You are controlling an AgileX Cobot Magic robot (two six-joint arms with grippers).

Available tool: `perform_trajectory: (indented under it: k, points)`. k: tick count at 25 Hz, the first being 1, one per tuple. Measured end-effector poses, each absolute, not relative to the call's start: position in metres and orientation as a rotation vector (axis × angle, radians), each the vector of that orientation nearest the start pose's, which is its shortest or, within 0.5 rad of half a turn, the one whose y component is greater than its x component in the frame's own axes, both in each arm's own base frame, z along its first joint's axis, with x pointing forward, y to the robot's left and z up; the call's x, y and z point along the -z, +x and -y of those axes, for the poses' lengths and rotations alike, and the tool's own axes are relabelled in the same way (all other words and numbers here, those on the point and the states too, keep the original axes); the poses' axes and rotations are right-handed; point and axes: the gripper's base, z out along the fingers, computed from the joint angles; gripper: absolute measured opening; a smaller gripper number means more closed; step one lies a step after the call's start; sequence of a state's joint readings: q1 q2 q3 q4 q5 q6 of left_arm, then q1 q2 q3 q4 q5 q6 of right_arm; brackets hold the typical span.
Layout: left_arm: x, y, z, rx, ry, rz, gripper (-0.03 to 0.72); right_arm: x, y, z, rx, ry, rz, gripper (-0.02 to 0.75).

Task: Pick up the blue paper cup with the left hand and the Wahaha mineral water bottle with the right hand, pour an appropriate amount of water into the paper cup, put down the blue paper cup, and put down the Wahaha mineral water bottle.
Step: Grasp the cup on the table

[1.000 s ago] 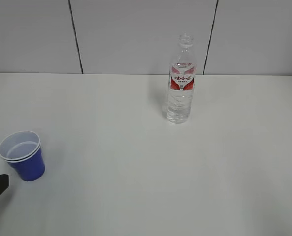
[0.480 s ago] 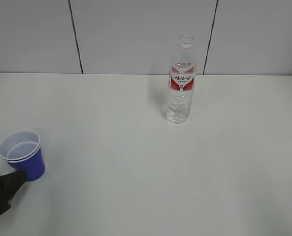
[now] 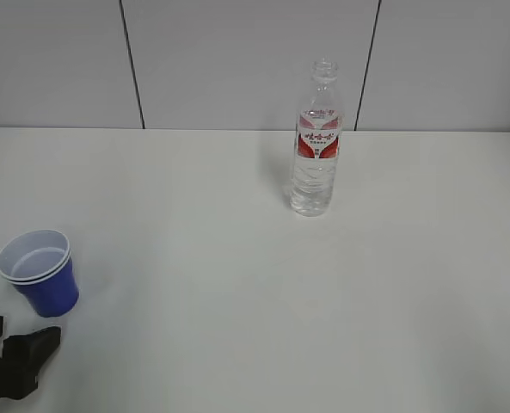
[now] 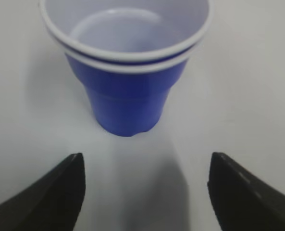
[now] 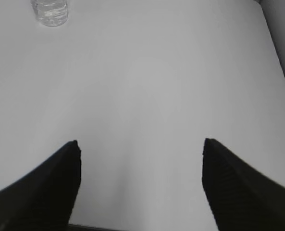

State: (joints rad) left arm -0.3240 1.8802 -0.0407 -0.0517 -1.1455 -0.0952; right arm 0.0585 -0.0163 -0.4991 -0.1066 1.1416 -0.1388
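The blue paper cup [image 3: 41, 277] stands upright at the front left of the white table [image 3: 237, 284], with a white inside and a double white rim. My left gripper [image 3: 21, 331] is open just in front of it. In the left wrist view the cup [image 4: 128, 98] stands just ahead of the open gripper [image 4: 145, 162], not between the fingers. The Wahaha mineral water bottle [image 3: 316, 142] stands upright and capless at the back, right of centre. My right gripper [image 5: 140, 147] is open and empty, far from the bottle, whose base [image 5: 50, 11] shows at the top left of the right wrist view.
A grey panelled wall [image 3: 237, 60] stands behind the table. The table's right edge [image 5: 277, 53] shows in the right wrist view. The right arm does not show in the exterior view.
My left gripper has come in from the bottom left corner to just in front of the cup, and its fingers now stand apart. The cup and the bottle have not moved.
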Motion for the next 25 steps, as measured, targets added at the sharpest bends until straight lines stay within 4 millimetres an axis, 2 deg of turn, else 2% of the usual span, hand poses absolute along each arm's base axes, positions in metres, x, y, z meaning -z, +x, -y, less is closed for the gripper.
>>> perform_trajectory:
  k: [8,25]
  points:
    - [-0.078,0.169,0.051,0.189,0.183,-2.167,0.613,-0.271,-0.011,0.009,0.177,-0.197,-2.101,0.587]
    - [-0.084,0.202,0.06,0.199,0.153,-2.058,0.613,-0.271,-0.011,0.009,0.175,-0.197,-2.101,0.587]
